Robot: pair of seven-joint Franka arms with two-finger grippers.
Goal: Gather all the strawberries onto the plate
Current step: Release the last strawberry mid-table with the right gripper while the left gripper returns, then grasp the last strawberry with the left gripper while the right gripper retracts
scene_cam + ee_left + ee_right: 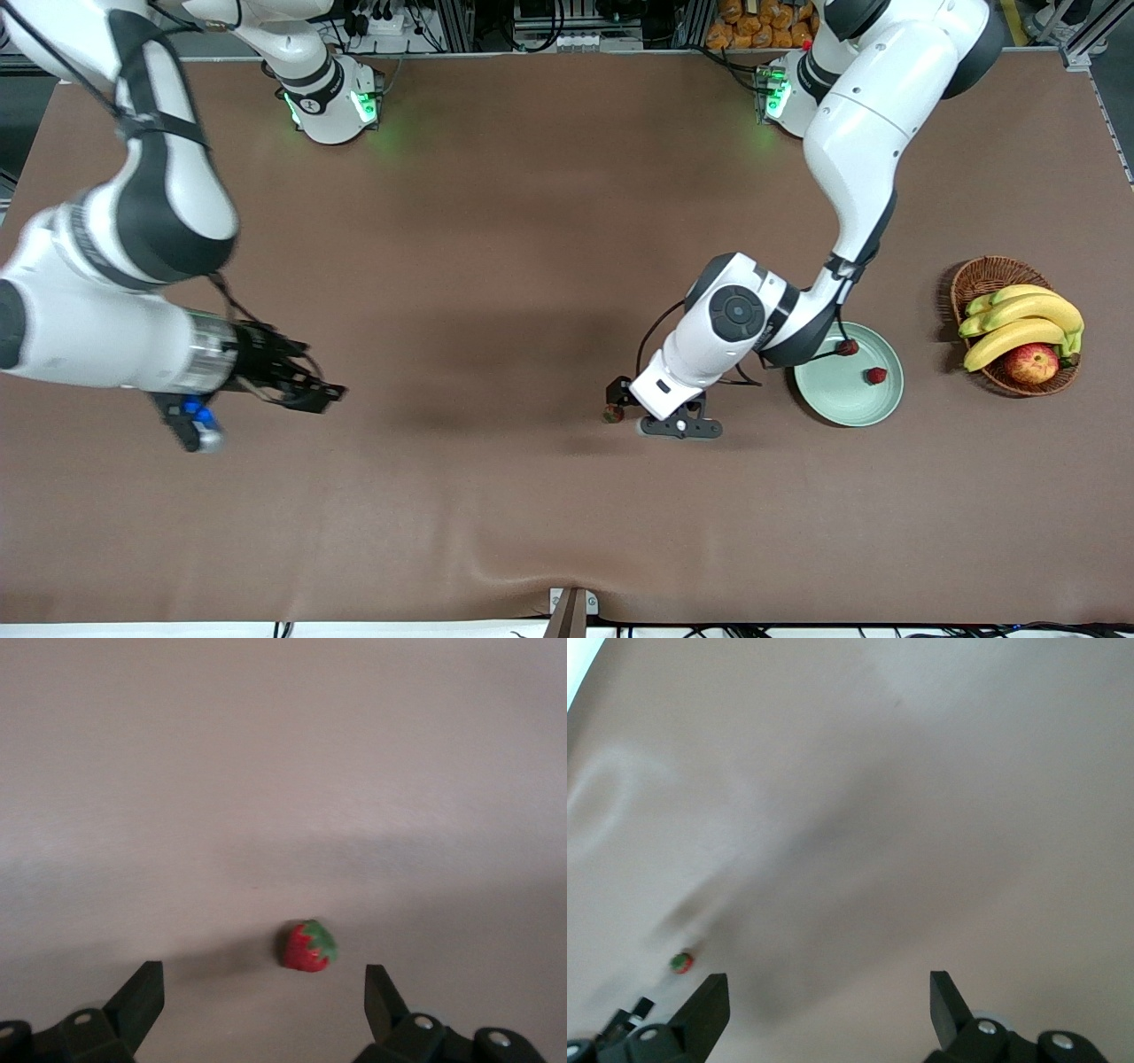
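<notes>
**On the mint plate: two berries, one to go**

Two small red strawberries (875, 376) lie on the round pale-green glossy plate (833, 403). A third red strawberry (309, 946) rests on the brown table, apparently between the left gripper's (264, 992) parted fingers (right gripper (306, 390) moves, fingers apart).

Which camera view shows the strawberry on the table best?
The left wrist view: the strawberry lies unobstructed between the open left hand fingers. The front view shows it small, partly hidden; the right wrist view shows only a distant speck.

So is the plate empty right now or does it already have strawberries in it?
Not empty. The plate holds two strawberries, one near its rim by the left arm. A third strawberry lies on the table under the open left gripper.
</notes>
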